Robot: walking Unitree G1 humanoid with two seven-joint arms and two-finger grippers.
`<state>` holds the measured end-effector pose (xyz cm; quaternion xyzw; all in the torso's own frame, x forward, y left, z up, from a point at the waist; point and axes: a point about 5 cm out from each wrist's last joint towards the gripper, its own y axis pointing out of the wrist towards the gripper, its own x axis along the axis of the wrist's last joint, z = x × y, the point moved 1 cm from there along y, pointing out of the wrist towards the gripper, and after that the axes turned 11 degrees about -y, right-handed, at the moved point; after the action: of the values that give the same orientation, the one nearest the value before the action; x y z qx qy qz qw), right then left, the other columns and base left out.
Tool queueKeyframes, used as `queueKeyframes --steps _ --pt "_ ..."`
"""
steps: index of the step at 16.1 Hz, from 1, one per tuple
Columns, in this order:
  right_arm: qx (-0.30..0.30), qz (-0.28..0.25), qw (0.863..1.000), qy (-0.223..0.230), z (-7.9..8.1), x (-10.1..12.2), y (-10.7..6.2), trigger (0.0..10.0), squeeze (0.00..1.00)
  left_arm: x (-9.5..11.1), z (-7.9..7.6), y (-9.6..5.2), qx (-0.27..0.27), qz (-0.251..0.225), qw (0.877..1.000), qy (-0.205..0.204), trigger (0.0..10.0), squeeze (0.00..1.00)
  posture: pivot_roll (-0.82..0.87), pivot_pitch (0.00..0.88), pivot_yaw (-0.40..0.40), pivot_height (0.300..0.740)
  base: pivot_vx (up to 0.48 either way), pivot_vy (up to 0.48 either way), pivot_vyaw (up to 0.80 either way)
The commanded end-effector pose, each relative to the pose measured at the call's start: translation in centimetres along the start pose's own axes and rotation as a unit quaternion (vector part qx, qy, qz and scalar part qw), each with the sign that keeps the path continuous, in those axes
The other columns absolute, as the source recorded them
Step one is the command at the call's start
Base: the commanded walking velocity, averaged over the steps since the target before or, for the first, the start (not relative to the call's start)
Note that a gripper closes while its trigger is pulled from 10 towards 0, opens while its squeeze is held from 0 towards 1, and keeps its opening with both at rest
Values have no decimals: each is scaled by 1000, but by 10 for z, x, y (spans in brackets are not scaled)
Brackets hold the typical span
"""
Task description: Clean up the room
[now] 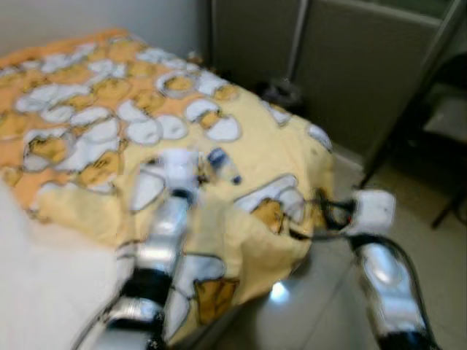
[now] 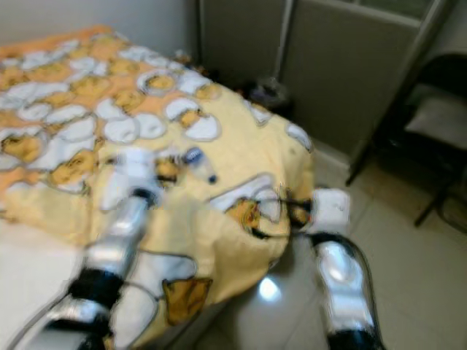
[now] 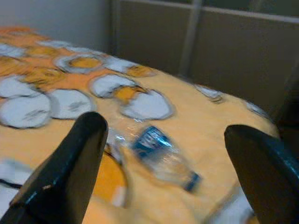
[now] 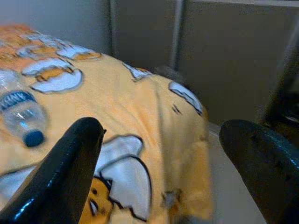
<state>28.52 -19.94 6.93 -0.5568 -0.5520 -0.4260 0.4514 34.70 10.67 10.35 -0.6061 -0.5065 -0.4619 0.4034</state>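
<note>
In the blurred head views, a bed (image 1: 255, 146) is draped in a soft yellow-orange blanket printed with white and orange cartoon shapes. A clear plastic bottle (image 1: 223, 166) with a blue label lies on its side near the foot corner. The left gripper (image 1: 191, 169) is held over the blanket just beside it.

From the left wrist, two black fingers (image 3: 70, 168) are spread wide, nothing held; the bottle is seen between them.

From the right wrist, the right gripper (image 4: 163, 154) is likewise wide open and empty, at the bed's corner above glossy floor (image 4: 224, 196).

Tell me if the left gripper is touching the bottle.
Apart. In the left wrist view the left gripper is open, its fingers wide on either side, and the bottle lies on the blanket beyond them with blanket showing between.
</note>
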Motion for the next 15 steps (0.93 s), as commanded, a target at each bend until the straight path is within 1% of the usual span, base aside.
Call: queueKeyframes --steps 1,4,6,8,11,14,15 --pt "6 -16 1000 7 4 8 4 10000 0 5 11 -2 12 -9 1000 1 10000 0 -86 0 -6 740 -442 0 0" --pt "14 -17 1000 5 6 9 6 10000 0 1 10 -6 5 -5 1000 1 10000 0 -83 0 -10 740 -454 0 0" --pt "22 -15 1000 4 8 8 6 10000 0 -1 7 -10 -3 -8 1000 3 10000 0 -74 0 -19 740 -480 0 0" --pt "29 -12 1000 3 10 7 6 10000 0 -1 8 -12 0 -7 1000 7 10000 0 -67 0 -28 740 -480 0 0" --pt "39 -13 999 0 11 8 8 10000 0 -5 10 -12 11 1 1000 13 10000 0 -60 0 -40 740 0 0 0" --pt "46 -21 999 -3 11 11 10 10000 0 -1 15 -8 26 -2 999 23 10000 0 -63 0 -48 740 0 0 0" --pt "45 -22 999 -4 11 12 10 10000 0 0 15 -8 27 -4 999 20 10000 0 -65 0 -47 740 304 0 0"
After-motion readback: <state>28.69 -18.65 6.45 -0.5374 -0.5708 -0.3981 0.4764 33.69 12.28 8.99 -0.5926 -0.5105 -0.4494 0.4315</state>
